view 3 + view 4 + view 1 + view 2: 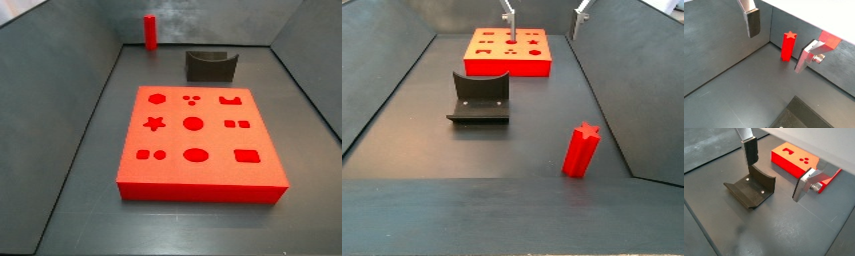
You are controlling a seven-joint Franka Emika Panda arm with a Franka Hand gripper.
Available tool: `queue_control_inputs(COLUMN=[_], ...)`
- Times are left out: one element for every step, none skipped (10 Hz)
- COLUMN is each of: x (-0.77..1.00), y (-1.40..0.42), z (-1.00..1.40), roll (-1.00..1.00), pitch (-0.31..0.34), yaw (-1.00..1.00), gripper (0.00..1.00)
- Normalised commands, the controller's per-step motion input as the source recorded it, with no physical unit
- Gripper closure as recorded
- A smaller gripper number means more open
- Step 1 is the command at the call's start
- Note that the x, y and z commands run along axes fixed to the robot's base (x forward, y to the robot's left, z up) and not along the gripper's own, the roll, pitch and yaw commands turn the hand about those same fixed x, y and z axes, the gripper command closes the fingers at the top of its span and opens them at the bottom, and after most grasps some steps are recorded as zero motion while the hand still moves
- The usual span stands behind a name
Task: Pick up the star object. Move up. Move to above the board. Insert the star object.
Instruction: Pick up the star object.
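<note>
Enclosure: a dark grey matte surface [422,130], flat and bare over most of its area, faintly scuffed; bounded by dark grey walls [80,55] that slope outward from the surface on both long sides in both side views; a further grey wall [201,22] closes the far end in a side view; wall and surface meet in a clean straight seam, seen also in a wrist view [724,75]; a pale, near-white zone [817,12] in both wrist views is the gripper's own body; light is even and diffuse, with soft shadows and a dull sheen on the surface [764,233]; gripper [543,20] above the far end.
</note>
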Motion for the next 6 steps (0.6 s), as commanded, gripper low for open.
queue_control_inputs(x=[0.00, 0.00, 0.00, 0.00, -0.28, -0.37], y=[-0.08, -0.02, 0.00, 0.46, 0.90, 0.91], z=[0.00, 0.00, -0.16, -0.20, -0.28, -0.30], roll=[0.00, 0.00, 0.00, -0.05, -0.11, -0.11], pitch=[0.000, 0.000, -0.044, 0.000, -0.070, -0.077], yaw=[0.01, 0.00, 0.00, 0.00, 0.21, 0.20], gripper=[0.00, 0.00, 0.00, 0.00, 0.00, 0.00])
